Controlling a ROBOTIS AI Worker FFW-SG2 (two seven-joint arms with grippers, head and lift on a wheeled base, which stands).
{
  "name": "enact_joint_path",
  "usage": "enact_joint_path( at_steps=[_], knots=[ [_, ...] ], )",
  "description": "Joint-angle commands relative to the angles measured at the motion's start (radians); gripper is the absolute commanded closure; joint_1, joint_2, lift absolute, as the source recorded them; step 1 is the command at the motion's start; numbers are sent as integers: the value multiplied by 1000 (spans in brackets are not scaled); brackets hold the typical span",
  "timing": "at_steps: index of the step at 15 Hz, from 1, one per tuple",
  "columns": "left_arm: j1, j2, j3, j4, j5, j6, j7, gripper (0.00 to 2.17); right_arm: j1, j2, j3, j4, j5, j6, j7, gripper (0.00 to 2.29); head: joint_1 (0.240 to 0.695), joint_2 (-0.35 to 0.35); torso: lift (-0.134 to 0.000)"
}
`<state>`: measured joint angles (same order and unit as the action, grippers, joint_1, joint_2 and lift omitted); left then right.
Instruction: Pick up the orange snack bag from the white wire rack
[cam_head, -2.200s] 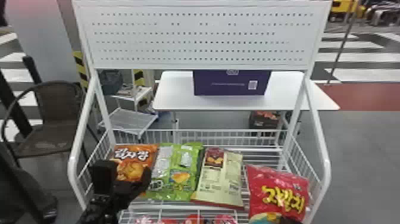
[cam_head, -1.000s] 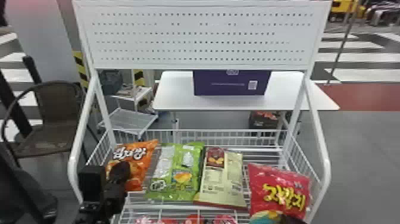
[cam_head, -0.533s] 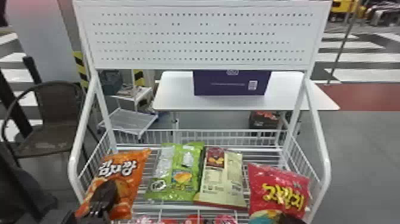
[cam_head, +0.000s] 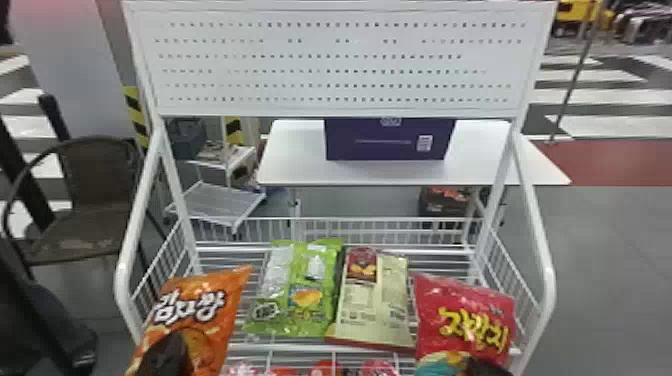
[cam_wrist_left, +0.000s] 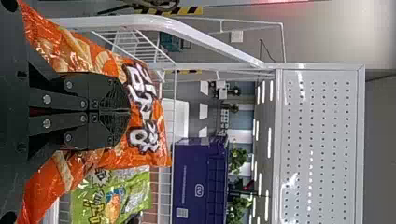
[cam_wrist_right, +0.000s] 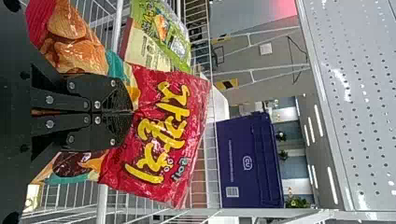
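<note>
Left gripper, closed, pinches the orange bag; right gripper, closed, the red bag; wire rack, table behind, chair left, grey floor

The left gripper and the right gripper are both at the bottom edge of the head view — in each, the two black fingers are closed together.

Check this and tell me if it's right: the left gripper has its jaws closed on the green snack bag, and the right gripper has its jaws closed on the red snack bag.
Not quite: the left wrist view shows the left gripper has its jaws closed on the orange snack bag. The right gripper does have its jaws closed on the red snack bag.
</note>
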<state>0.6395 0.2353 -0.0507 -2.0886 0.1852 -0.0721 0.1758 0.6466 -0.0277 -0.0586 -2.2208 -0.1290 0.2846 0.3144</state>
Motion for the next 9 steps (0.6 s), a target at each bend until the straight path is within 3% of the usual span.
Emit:
enact_joint_path(
  at_steps=[1,9],
  knots=[
    [31,10,-5,-19,0,-11,2,1659,-1,0,-1,1,0,3,0,2219,499,0,0],
    [52,13,-6,-34,-1,-36,7,1659,18,-6,-4,-19,5,3,-14,2219,499,0,0]
  ],
)
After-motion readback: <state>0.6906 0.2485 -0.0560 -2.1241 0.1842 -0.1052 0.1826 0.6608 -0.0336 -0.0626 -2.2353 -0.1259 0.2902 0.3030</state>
